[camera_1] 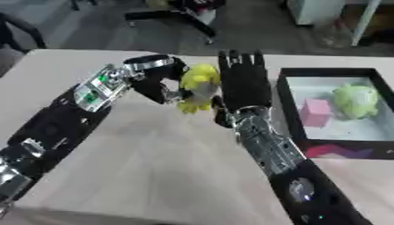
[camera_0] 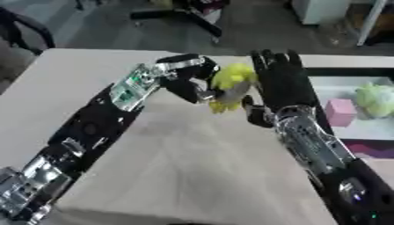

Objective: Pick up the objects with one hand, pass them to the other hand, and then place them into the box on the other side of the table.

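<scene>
Here the handover itself is the step in hand. In the upper middle of the frame the left robot hand [camera_1: 158, 81] has its fingers curled round a small yellow soft toy with a rounded head and paler lower part [camera_1: 198, 87], holding it up above the pale wooden counter [camera_1: 154, 149]. Just to the right of the toy stands the right robot hand [camera_1: 243, 83], fingers straight and pointing to the far edge of the counter, relaxed and holding nothing; its palm side seems to be touching or very nearly touching the toy, though which of the two I cannot tell.

The toy looks plush and squashy, so it would probably give a little under the fingers rather than slip.

At the right edge of the frame sits a black-walled box with a pale floor [camera_1: 288, 105], and in it lie a pink cube-like block [camera_1: 315, 112] and a pale green rounded soft thing [camera_1: 354, 101].

The next move, as I judge it, calls for the right robot hand to close round the toy before the left one lets go, then to carry it rightward over the box wall.
</scene>
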Robot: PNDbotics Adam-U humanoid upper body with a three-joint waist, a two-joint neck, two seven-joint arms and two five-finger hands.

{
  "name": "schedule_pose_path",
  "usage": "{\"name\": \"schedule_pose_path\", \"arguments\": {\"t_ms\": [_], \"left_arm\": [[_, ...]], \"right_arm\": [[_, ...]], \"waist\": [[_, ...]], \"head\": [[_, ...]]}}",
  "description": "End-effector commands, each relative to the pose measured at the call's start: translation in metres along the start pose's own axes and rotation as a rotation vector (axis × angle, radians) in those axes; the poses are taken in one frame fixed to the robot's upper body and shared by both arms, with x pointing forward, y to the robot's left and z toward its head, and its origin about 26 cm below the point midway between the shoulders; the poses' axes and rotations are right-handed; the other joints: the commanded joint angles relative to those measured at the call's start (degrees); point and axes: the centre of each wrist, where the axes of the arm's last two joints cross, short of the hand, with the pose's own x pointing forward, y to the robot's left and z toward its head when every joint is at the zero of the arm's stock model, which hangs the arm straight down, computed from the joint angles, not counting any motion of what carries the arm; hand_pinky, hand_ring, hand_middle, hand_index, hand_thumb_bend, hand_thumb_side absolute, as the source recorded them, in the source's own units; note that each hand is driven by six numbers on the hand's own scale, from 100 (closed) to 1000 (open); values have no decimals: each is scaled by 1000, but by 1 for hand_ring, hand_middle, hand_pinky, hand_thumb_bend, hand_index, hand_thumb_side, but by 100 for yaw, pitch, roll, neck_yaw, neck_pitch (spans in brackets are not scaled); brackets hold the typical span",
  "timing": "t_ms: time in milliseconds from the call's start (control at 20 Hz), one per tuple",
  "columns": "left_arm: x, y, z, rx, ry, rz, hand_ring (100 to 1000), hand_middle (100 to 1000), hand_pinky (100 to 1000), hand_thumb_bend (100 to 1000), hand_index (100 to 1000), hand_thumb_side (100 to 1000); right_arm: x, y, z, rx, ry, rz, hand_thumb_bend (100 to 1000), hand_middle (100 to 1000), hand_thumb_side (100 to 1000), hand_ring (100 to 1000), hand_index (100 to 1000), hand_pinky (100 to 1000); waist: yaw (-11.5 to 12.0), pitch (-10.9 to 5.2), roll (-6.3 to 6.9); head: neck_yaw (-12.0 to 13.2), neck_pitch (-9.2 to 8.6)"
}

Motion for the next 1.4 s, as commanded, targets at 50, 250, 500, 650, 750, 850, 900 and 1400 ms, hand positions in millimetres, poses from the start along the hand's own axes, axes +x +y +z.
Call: {"name": "schedule_pose_path", "arguments": {"t_ms": [50,250,500,650,750,850,900,1400], "left_arm": [[4,14,4,34,2,-32,425,358,715,100,447,200],[2,15,6,47,11,-37,425,357,715,100,446,201],[2,16,5,55,15,-47,424,356,715,100,445,202],[4,16,3,51,9,-52,424,356,715,100,445,203],[5,15,1,44,3,-53,424,356,716,100,445,203],[7,15,-2,36,-4,-54,424,356,716,100,446,204],[8,15,-3,31,-8,-55,424,356,716,100,447,205],[18,8,-17,-16,-40,-47,427,361,718,100,454,219]], "right_arm": [[0,-13,0,-45,-14,-10,297,898,346,873,988,973],[1,-16,2,-36,-34,-24,313,900,352,873,996,967],[3,-21,4,-15,-72,-64,333,895,308,871,995,932],[4,-22,5,1,-92,-94,319,892,287,869,989,921],[5,-23,5,10,-102,-112,304,888,275,868,983,908],[6,-23,5,17,-108,-126,294,887,262,870,977,901],[7,-22,5,20,-110,-130,289,888,253,870,975,904],[10,-19,2,35,-92,-138,266,861,223,862,915,890]], "waist": [[-3,-54,-3],[-3,-52,-12],[3,-51,-21],[12,-53,-23],[15,-56,-25],[18,-58,-26],[20,-59,-25],[26,-60,-15]], "head": [[36,32],[56,32],[70,32],[70,32],[67,32],[64,32],[63,32],[34,32]]}}
